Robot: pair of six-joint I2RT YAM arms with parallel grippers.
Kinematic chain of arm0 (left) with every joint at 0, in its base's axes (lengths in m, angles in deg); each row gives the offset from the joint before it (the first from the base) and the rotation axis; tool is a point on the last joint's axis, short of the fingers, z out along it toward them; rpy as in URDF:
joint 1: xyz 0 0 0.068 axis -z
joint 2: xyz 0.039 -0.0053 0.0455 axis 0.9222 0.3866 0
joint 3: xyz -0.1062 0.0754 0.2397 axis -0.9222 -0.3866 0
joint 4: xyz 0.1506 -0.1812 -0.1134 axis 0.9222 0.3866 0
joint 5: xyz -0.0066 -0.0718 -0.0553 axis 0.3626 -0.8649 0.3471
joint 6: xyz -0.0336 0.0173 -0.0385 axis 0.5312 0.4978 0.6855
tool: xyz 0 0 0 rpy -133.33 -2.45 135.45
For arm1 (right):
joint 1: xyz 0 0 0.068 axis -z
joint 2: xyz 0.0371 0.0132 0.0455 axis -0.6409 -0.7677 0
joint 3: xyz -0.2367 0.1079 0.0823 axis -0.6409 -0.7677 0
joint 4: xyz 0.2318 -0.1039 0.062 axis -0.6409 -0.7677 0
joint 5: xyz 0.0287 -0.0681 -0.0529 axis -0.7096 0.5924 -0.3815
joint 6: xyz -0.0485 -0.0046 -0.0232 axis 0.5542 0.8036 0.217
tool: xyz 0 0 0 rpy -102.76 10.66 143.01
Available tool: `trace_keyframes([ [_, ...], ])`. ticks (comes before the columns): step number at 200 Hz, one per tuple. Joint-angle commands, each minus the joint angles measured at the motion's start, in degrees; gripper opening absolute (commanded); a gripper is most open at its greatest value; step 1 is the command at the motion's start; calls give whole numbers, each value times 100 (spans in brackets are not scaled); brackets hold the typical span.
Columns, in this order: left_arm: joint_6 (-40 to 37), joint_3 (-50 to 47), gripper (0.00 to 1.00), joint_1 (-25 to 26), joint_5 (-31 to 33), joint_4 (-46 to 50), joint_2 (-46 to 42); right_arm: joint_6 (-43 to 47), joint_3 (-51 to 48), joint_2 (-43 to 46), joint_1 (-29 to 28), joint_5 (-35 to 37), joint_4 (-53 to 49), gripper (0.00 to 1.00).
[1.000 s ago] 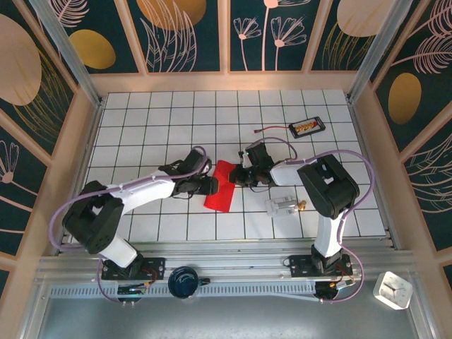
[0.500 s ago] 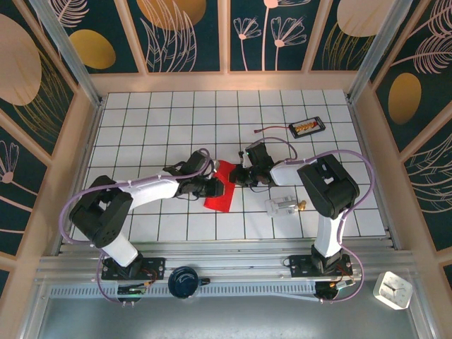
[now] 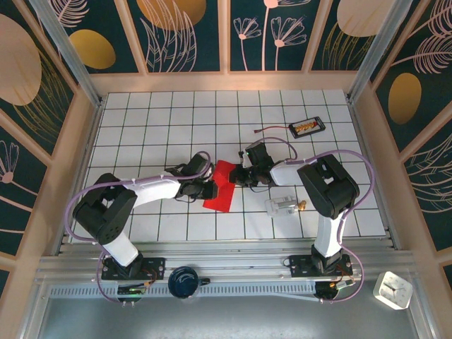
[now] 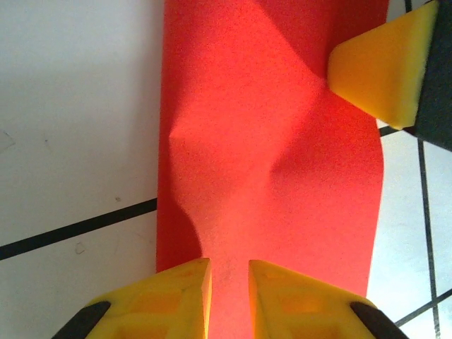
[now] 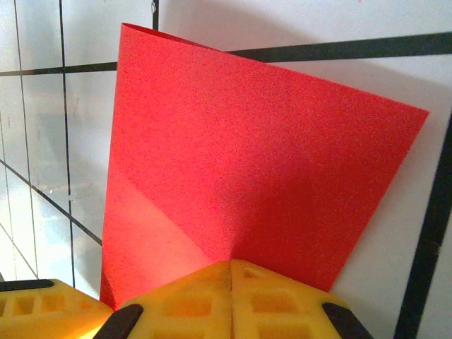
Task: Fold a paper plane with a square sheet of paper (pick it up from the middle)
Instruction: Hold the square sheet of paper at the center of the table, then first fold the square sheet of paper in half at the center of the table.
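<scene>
Left pincer (image 4: 229,268) advanced; only right pincer (image 5: 231,265) clamps the square sheet of paper (image 3: 219,198).

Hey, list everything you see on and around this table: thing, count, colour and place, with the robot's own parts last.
square sheet of paper: one, bright red, buckled, table centre between both arms
tray with cable: one, black, far right of the table
clear plastic piece: one, transparent, right of the paper
table: one, white tiles with dark grid lines
round object: one, dark blue, on the metal rail at the near edge
small square object: one, white, near right corner, off the table
left arm: one, white and black, jaws part open over the paper's left side
right arm: one, white and black, jaws shut on the paper's right side
</scene>
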Motion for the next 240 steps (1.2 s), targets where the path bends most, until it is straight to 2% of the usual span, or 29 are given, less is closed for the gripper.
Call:
trace_keyframes([
  [1,-118,-85,21,-74,192,156,91,166,-274,-507,-6,706,-624,8],
  [49,-78,-132,22,-72,86,83,-58,166,-243,-521,-7,697,-639,8],
  [77,62,-336,31,-74,-118,-208,-508,174,-206,-514,-10,688,-664,8],
  [105,-3,-397,43,-71,139,34,-705,175,-190,-535,-6,680,-666,9],
  [118,-65,-357,45,-75,61,191,-631,182,-173,-544,-6,687,-675,9],
  [141,-10,-460,44,-67,-444,-44,-653,191,-154,-548,-6,708,-706,9],
  [167,82,-600,36,-54,-1057,-488,-774,192,-157,-548,-7,707,-715,9],
  [194,92,-693,31,-60,-1383,-773,-823,197,-146,-554,-6,714,-715,8],
  [221,88,-688,29,-54,-1489,-741,-634,210,-121,-575,-7,715,-744,9],
  [240,13,-524,27,-53,-935,-223,-437,218,-110,-586,-8,715,-751,9],
])
